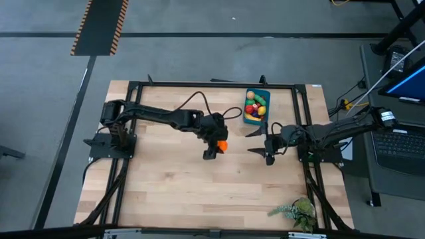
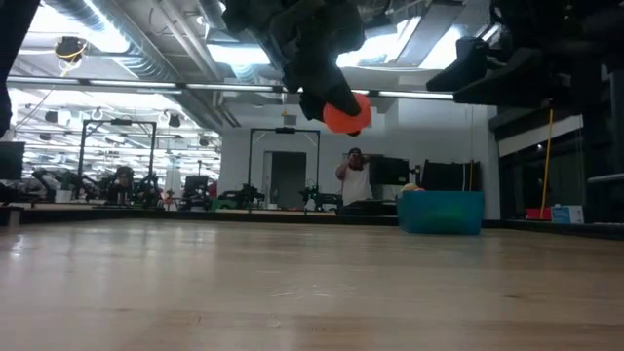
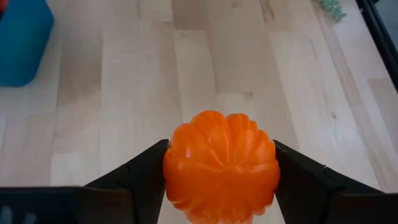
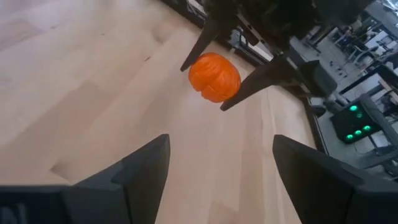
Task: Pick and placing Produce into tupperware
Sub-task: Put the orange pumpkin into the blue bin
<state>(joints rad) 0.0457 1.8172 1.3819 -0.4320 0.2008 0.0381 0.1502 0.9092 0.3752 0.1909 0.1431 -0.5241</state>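
My left gripper (image 1: 219,147) is shut on an orange ribbed toy pumpkin (image 3: 222,165), also seen as the orange pumpkin (image 1: 222,145) near the table's middle and high above the board (image 2: 345,113). The blue tupperware (image 1: 255,106) stands near the far edge with several coloured produce pieces inside; it shows as a blue box (image 2: 441,212) in the low view. My right gripper (image 1: 260,141) hovers open just right of the pumpkin, near the tupperware's near end, touching nothing. My left gripper pinches the orange pumpkin between its two fingers (image 3: 144,171), one on each ribbed side (image 3: 177,163). The pumpkin is lifted clear of the table (image 2: 345,113), as the right wrist view also shows (image 4: 214,76).
A leafy green sprig (image 1: 295,212) lies at the near right corner. A black metal frame (image 1: 199,85) borders the wooden table. A laptop (image 1: 398,143) sits off the right side. A person (image 2: 354,180) stands in the room beyond. Bare wood lies toward the near side.
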